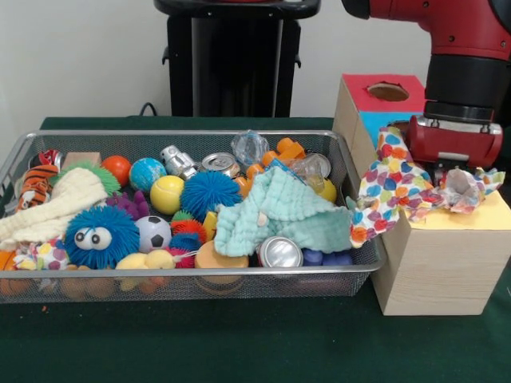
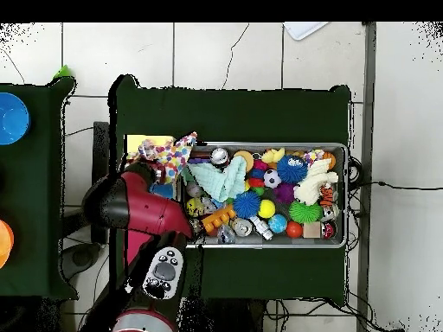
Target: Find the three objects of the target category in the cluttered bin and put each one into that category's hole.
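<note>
On the green counter [image 1: 239, 343], nearest the front camera, stands the wire-mesh bin [image 1: 192, 271], long and shallow, packed with toys. Along its near rim lie a blue fuzzy ball with googly eyes [image 1: 101, 236], a small soccer ball [image 1: 153, 232] just right of it, and a shiny can [image 1: 279, 253] lying end-on toward the right. The cream knitted cloth [image 1: 56, 204] is draped over the clutter at the bin's left end. The mint-green waffle cloth [image 1: 279, 211] sits heaped right of centre, touching the can's upper edge. Between the two cloths are a yellow ball [image 1: 166, 194] and a spiky blue ball [image 1: 209, 194]; farther back lie a globe ball [image 1: 147, 173], an orange ball [image 1: 117, 168] and another can [image 1: 219, 164].

Right of the bin, just beside its right end, stands the pale wood-grain box [image 1: 439, 267] with a yellow top panel [image 1: 479, 215]. The polka-dot cloth [image 1: 395, 187] is spread across that top, its left part hanging over the box edge toward the bin and its right part crumpled on the panel; the hole itself is covered. The red arm's pincer [image 1: 452, 163] comes down from above onto the cloth, but its fingers are hidden by the wrist body and the fabric, so I cannot tell whether it pinches the cloth.

Farther back on the right sit a blue-panelled box [image 1: 379, 124] and behind it the red-panelled box with a round hole [image 1: 388, 91].

In the overhead view the polka-dot cloth [image 2: 169, 156] lies just outside the bin [image 2: 342, 151], beside the arm [image 2: 138, 207].
</note>
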You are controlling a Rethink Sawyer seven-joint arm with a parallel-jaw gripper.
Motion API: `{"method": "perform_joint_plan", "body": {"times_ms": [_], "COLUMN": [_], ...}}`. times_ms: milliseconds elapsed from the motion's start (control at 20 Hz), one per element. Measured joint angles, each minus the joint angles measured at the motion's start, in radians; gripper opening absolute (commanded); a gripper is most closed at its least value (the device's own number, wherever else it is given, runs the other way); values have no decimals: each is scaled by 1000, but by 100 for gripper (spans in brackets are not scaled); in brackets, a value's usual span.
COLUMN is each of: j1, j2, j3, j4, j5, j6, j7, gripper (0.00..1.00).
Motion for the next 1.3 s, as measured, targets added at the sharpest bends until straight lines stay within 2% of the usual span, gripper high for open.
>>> {"method": "perform_joint_plan", "body": {"times_ms": [1000,1300], "j1": [8,13], "j2": [-141,-163], "j3": [-17,-17], "j4": [57,57], "j5": [-1,-1], "j6": [168,206], "j7": [0,0], "gripper": [100,100]}}
